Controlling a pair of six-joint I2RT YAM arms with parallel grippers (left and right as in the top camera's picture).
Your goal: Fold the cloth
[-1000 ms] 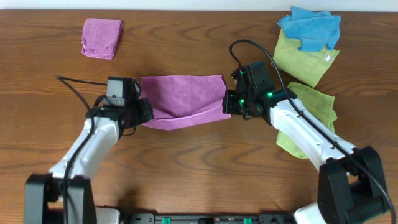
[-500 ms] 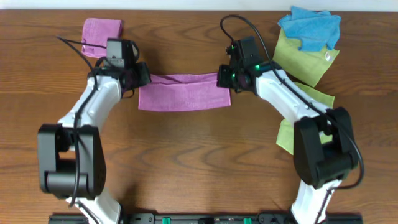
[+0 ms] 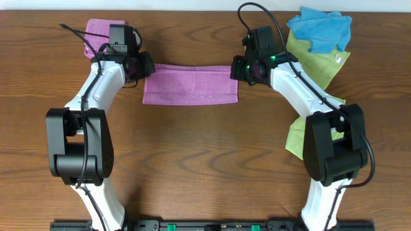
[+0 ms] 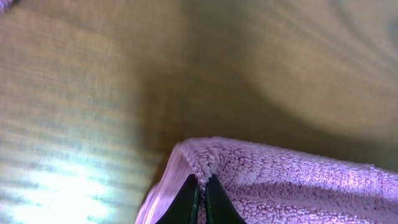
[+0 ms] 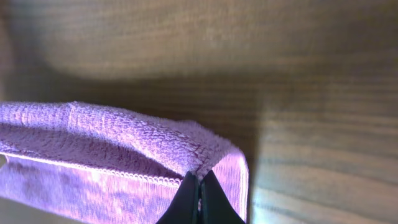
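Both clenched, the left tool [image 3: 144,67] and right tool [image 3: 236,69] each pinch an upper corner of the purple cloth [image 3: 190,86], a folded band stretched between them, held a little above the tabletop [image 3: 192,160].

Both arms stretch far forward and lean in toward each other. The left gripper [image 3: 144,66] and the right gripper [image 3: 234,69] are squeezed tight — each one pinches a top corner of the cloth [image 3: 189,86].
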